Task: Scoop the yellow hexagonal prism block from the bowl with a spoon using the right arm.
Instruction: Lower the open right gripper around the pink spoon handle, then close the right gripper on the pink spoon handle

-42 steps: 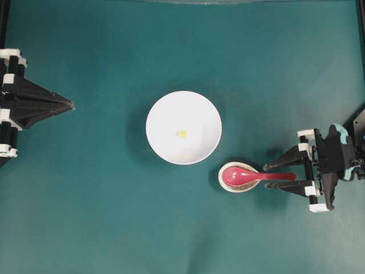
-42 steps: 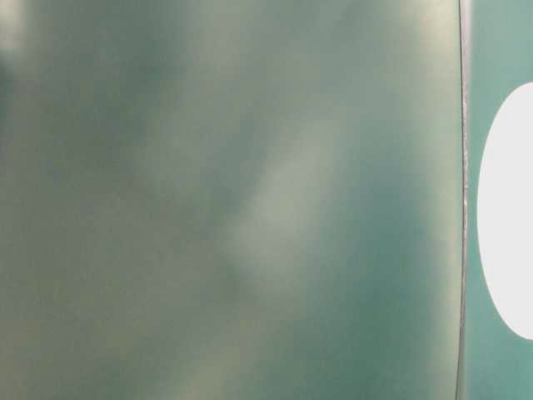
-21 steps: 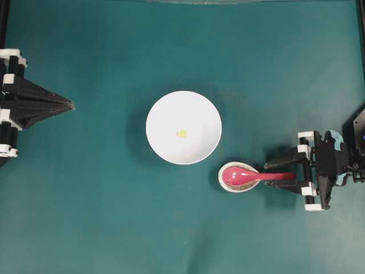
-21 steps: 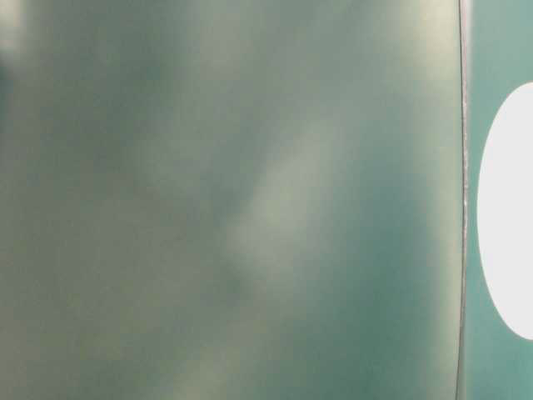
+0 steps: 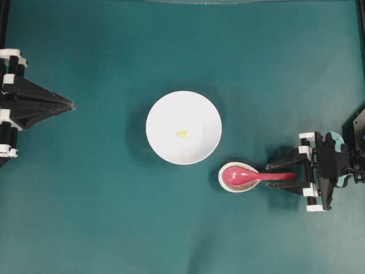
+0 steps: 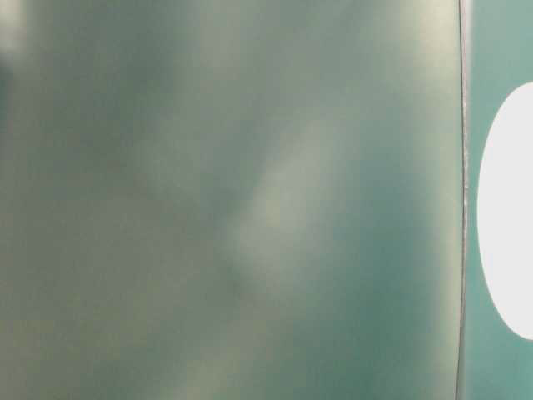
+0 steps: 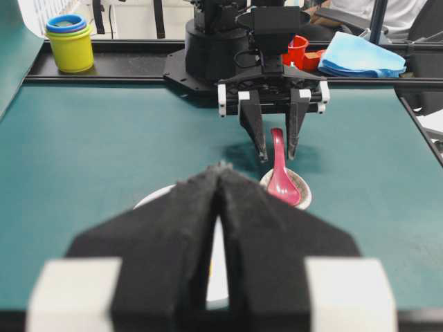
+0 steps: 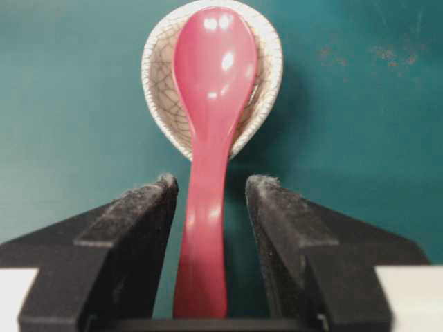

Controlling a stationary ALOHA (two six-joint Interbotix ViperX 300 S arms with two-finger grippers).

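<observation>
Right pincer (image 5: 281, 177) now straddles spoon (image 5: 251, 175) in dish (image 5: 227, 184).

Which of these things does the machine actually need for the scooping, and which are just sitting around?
Needed:
- spoon
- bowl
- yellow block
- right pincer, open around the spoon's handle

Sitting around:
- speckled dish under the spoon
- stacked cups
- blue cloth
- left pincer, shut
</observation>
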